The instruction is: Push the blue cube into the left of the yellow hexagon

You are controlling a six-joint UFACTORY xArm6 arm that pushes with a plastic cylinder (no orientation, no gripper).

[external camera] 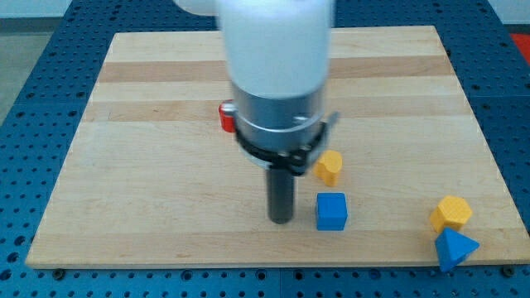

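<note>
My tip [281, 219] rests on the board [149, 190], just left of the blue cube [331, 211], apart. Yellow heart [328, 166] sits just beyond the cube. No hand fitted, only a rod.

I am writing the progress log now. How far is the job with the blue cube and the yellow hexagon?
Done: my tip sits beside the blue cube, on the cube's left side in the view, close to it.
In hand: contact cannot be confirmed.
Left: the cube lies well to the left of the yellow hexagon, with a wide gap still to close. The hexagon rests near the view's right edge.
</note>
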